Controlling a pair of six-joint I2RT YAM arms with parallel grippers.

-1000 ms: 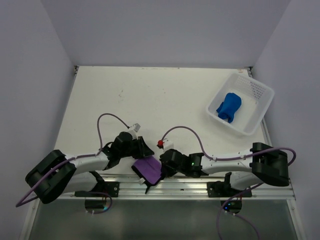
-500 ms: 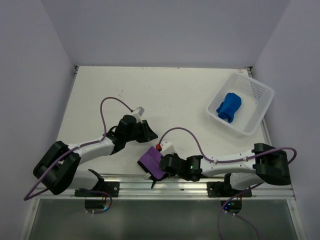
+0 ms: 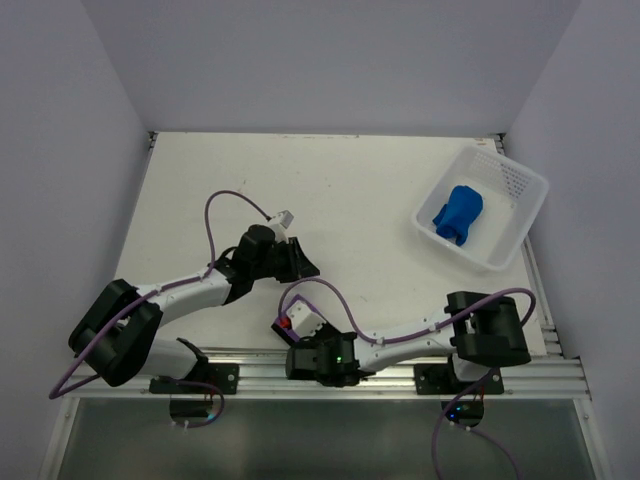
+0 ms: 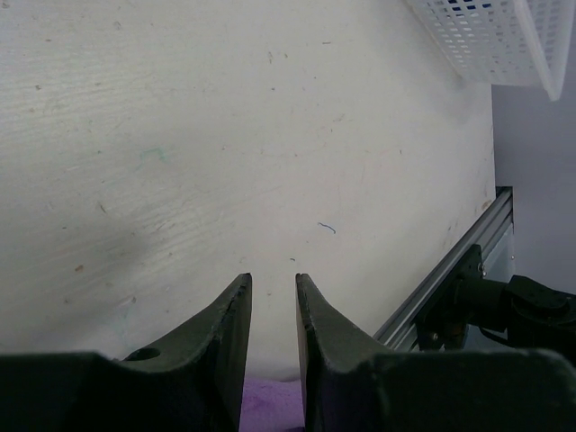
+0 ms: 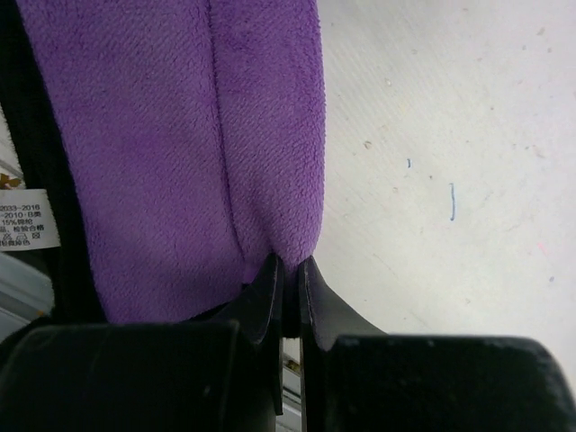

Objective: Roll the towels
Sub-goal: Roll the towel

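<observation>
Purple towel [image 5: 180, 135]: edge pinched in clenched right gripper [image 5: 290, 270], long axis running straight ahead of it. Blue towel [image 3: 458, 213]: bunched in basket [image 3: 512, 180], well apart from both grippers. Two towels, one basket. Left gripper [image 4: 273, 286]: slightly parted, empty.

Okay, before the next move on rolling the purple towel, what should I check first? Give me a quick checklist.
1. Right gripper pinching the purple towel at its edge: ok.
2. Left gripper free, jaws slightly apart, nothing between them: ok.
3. Purple towel lying flat: cannot tell; the right arm hides it in the top view.
4. Table ahead of the left gripper bare: ok.
5. Blue towel out of the way in the basket: ok.
</observation>
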